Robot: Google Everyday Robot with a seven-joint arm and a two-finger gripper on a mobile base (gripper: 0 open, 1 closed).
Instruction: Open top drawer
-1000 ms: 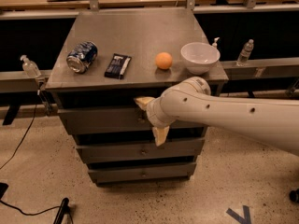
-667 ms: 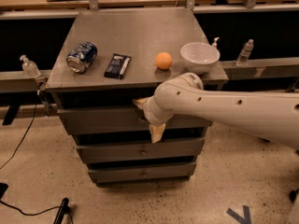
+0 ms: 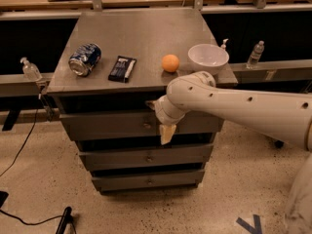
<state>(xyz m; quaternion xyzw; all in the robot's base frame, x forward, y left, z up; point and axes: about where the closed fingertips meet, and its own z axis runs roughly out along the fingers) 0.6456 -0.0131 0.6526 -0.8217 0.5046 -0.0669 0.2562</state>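
Observation:
The top drawer point(image 3: 102, 126) is the wide grey front just under the cabinet top, with a small round knob point(image 3: 146, 125) at its centre. A dark gap shows above the front. My gripper point(image 3: 158, 118) is at the drawer front, just right of the knob. Its cream fingers are spread, one fingertip point(image 3: 150, 103) up by the gap and one point(image 3: 166, 133) hanging below the drawer's lower edge. The gripper is open and holds nothing. My white arm reaches in from the right.
Two narrower drawers point(image 3: 146, 157) sit below. On the cabinet top point(image 3: 141, 33) lie a crushed blue can point(image 3: 85, 59), a black packet point(image 3: 122, 68), an orange point(image 3: 170, 63) and a white bowl point(image 3: 208, 56). Bottles stand on side rails point(image 3: 255, 54). Cables run on the floor at left.
My arm has shifted slightly left and the gripper has dropped a little along the top drawer front, closer to the knob. The drawer and the objects on top have not moved.

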